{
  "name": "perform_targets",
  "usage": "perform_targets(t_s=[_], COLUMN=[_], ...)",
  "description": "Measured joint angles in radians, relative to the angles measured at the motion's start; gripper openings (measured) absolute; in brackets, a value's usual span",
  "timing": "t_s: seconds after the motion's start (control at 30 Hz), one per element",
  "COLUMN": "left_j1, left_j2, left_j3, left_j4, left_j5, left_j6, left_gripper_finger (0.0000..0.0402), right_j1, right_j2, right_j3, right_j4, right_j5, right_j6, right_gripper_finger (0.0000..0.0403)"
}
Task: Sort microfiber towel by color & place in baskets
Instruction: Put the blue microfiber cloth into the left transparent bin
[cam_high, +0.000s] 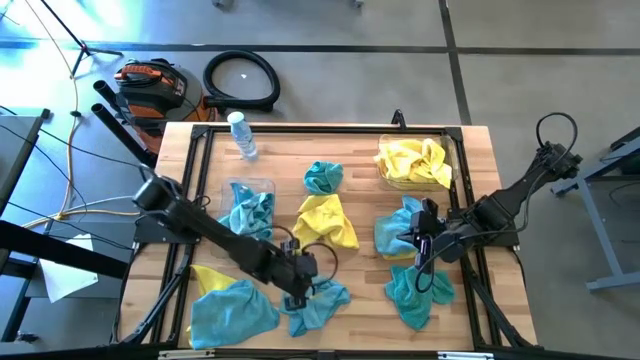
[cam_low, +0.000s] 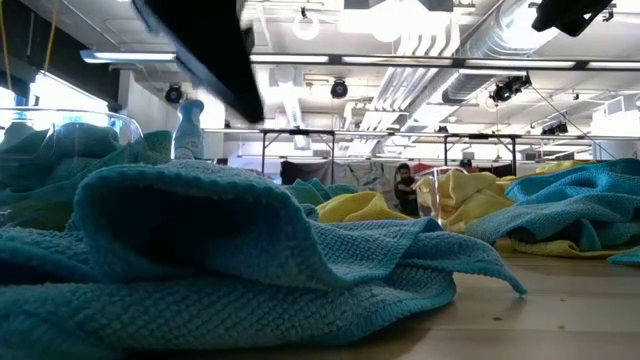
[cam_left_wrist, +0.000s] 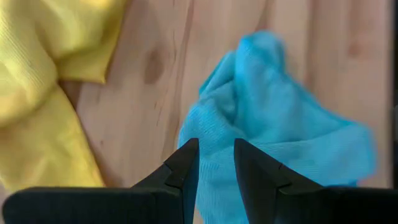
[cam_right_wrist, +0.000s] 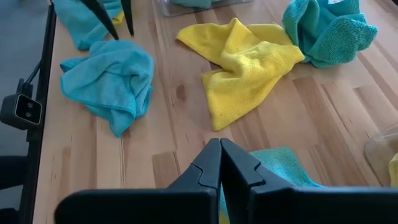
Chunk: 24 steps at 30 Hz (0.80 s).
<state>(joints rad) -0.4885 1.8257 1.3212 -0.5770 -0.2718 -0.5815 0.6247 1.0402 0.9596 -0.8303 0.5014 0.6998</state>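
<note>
Several teal, light blue and yellow microfiber towels lie scattered on the wooden table. My left gripper (cam_high: 300, 287) (cam_left_wrist: 216, 167) is open with a narrow gap, right over a crumpled light blue towel (cam_high: 318, 304) (cam_left_wrist: 273, 124) near the table's near edge; no touch shows. My right gripper (cam_high: 418, 243) (cam_right_wrist: 221, 151) is shut, hovering by a blue towel (cam_high: 396, 230) (cam_right_wrist: 277, 163) right of centre. One clear basket (cam_high: 232, 188) holds a blue towel (cam_high: 250, 210). The other basket (cam_high: 452, 150) holds yellow towels (cam_high: 412, 162).
A clear water bottle (cam_high: 242, 135) stands at the far left of the table. Loose towels: teal (cam_high: 323, 177), yellow (cam_high: 325, 222), teal (cam_high: 418, 290), and a blue one on a yellow one (cam_high: 225, 305). Black frame rails (cam_high: 196, 190) border the table. A person (cam_low: 405, 190) stands far behind.
</note>
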Motion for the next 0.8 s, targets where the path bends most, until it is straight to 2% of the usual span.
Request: perform_targets(t_s=[0.2,0.5,0.6,0.73,0.8], left_j1=[0.005,0.005,0.005,0.007,0.010], left_j2=[0.095,0.210,0.223,0.196,0.164], left_j3=[0.000,0.006,0.006,0.002,-0.003], left_j4=[0.010,0.013,0.013,0.003,-0.023], left_j5=[0.040,0.153,0.154,0.151,0.132], left_j6=[-0.046,-0.096,-0.117,-0.123,-0.123], left_gripper_finger=[0.0088,0.0085,0.0067,0.0013,0.0008], right_j1=[0.000,0.000,0.000,0.000,0.000], right_j2=[0.000,0.000,0.000,0.000,0.000], right_j3=[0.000,0.000,0.000,0.000,0.000], right_j4=[-0.007,-0.008,-0.008,-0.009,-0.012], right_j5=[0.000,0.000,0.000,0.014,0.014], right_j6=[0.000,0.007,0.007,0.007,0.007], right_gripper_finger=[0.0000,0.0000,0.0000,0.0000,0.0000])
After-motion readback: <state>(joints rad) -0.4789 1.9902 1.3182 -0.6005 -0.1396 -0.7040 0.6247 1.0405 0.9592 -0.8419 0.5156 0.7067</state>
